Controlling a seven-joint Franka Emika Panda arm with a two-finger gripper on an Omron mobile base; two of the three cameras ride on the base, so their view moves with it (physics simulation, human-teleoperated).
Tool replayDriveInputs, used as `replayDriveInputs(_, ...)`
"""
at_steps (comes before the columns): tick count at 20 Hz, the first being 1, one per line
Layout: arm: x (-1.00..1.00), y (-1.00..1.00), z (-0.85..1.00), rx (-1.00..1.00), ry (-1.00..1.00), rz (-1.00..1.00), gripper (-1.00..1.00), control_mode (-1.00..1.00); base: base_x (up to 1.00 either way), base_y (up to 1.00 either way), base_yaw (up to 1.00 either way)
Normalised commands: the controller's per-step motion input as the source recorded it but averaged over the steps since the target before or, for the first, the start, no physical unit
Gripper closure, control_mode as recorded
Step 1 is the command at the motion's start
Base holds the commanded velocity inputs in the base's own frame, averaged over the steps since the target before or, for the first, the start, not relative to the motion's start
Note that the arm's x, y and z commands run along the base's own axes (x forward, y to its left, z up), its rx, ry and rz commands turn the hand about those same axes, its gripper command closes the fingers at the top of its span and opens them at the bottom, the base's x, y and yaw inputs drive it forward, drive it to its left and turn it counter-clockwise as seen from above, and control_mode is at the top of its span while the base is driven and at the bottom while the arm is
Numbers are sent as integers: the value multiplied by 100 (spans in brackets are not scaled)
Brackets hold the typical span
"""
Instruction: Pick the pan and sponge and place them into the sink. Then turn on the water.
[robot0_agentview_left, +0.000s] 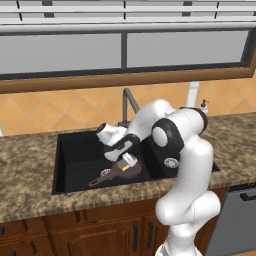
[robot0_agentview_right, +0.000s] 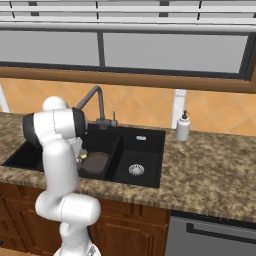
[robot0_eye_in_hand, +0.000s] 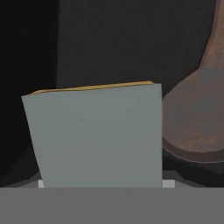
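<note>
While the white arm bends low over the black sink, this is how the counter stands:

Gripper: the gripper (robot0_agentview_left: 128, 161) hangs inside the large basin, just above the pan — its jaws are closed on the sponge.
Sponge: the sponge (robot0_eye_in_hand: 94, 135) sits upright between the jaws; in the hand view its grey-green scrub face looks at the camera, with a thin yellow strip along its top edge. From the left base view it shows as a small pale block at the gripper's tip, close over the pan's rim.
Pan: the pan (robot0_agentview_left: 125, 171) — round, dark brown — lies on the floor of the large basin, its long thin handle pointing toward the front left of that bowl. In the hand view its rounded brown edge curves just beside the sponge.
Sink: the sink (robot0_agentview_right: 150, 137) is set into the speckled stone counter, its smaller bowl showing a round silver drain.
Faucet: the faucet (robot0_agentview_right: 95, 97) rises dark and angular behind the basins; no water is seen running.
Soap dispenser: the soap dispenser (robot0_agentview_right: 183, 126) stands on the counter beside the small bowl.
</note>
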Motion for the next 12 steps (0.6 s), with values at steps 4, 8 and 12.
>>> replayDriveInputs(4, 38, 0, -50, -3, 7, 3, 100, -100, 0, 0, 0)
replayDriveInputs(8, 23, 0, -50, -2, 1, 3, 100, -100, 0, 0, 0)
replayDriveInputs(12, 14, -1, -45, -1, 0, 2, 100, -100, 0, 0, 0)
